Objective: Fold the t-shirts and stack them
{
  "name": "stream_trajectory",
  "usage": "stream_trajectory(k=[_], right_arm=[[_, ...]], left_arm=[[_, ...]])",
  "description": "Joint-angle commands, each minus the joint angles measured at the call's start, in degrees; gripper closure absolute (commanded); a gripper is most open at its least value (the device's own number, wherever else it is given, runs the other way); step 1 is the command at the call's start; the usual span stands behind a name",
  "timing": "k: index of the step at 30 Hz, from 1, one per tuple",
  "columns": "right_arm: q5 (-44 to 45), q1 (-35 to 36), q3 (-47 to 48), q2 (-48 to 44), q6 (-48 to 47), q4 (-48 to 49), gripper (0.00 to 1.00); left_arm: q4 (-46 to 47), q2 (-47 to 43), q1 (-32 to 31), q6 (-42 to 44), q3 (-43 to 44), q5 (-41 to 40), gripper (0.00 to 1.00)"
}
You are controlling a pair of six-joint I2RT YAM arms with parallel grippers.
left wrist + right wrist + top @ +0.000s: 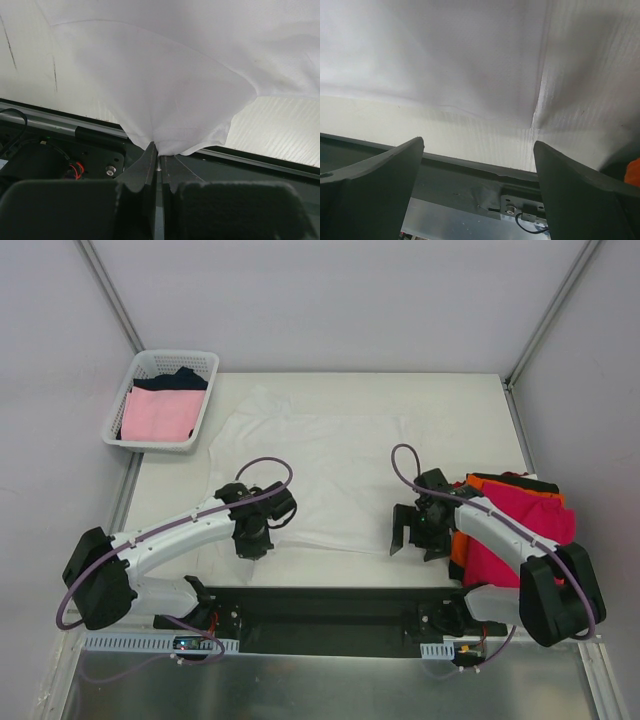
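Observation:
A white t-shirt lies spread flat across the middle of the table. My left gripper is at its near left corner, shut on a pinch of the white cloth, which hangs from the closed jaws. My right gripper hovers open at the shirt's near right hem, nothing between its fingers; the white hem lies just beyond them. At the right edge sits a pile of t-shirts with magenta-red on top, orange beneath and black at the back.
A white lattice basket at the far left corner holds a pale pink shirt and a dark one. The black base rail runs along the table's near edge, right below both grippers. An orange cloth edge shows beside the right finger.

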Motion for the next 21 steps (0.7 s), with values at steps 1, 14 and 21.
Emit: stream_trajectory(k=[1,14,21], right_arm=[[-0.2,-1.4,-1.2,-1.8,1.9,1.9,0.08],[2.7,-7.3,-0.9,-2.8,2.1,2.5,0.44],[3.9,-9.7,-1.8,-2.6,2.4,1.4,0.6]], left_arm=[[-1.9,0.5,0.4,1.5,0.1,1.1,1.0],[-3.3,0.2,0.4,1.1,0.9,1.3,1.0],[-3.6,1.3,0.4,0.9,1.4,1.5,1.0]])
